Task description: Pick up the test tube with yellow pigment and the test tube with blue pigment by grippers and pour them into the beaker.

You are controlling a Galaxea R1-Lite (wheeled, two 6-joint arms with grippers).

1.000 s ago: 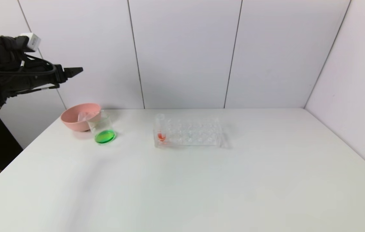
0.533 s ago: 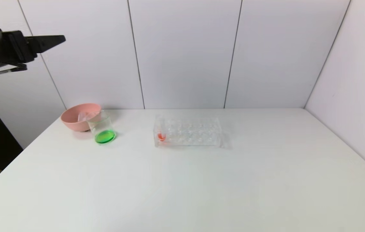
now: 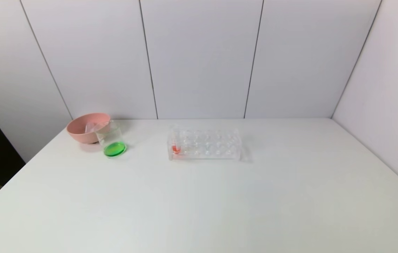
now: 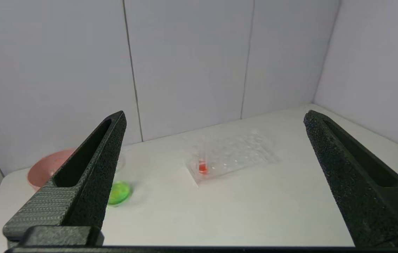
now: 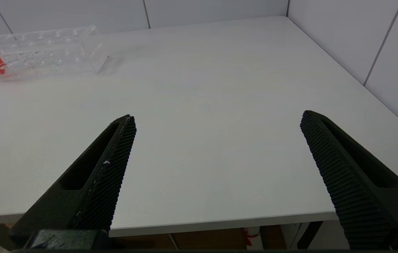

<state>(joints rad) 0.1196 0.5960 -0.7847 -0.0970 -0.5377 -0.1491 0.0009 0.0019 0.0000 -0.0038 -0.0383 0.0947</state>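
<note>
Left wrist view shows the left gripper (image 4: 213, 182) with its two black fingers (image 4: 97, 168) spread wide apart and nothing between them. It hangs high, well back from the table (image 4: 241, 211). A second ago this arm was in the head view, up by the wall on the left. Now it is gone from that view. So it has pulled away, and the pouring looks finished.

The right gripper (image 5: 216, 182) is also wide open and empty. It sits low by the near edge of the table, parked.

The beaker (image 3: 112, 140) stands just in front of the pink bowl (image 3: 86, 127), touching or nearly so. It has bright green liquid in the bottom. Yellow and blue make green, so both tubes seem to have gone in.

Something clear lies inside the bowl, maybe the empty tubes; I cannot tell. The clear rack (image 3: 204, 144) is well apart to the right, with only the red tube (image 3: 176, 147) standing in its left end.
</note>
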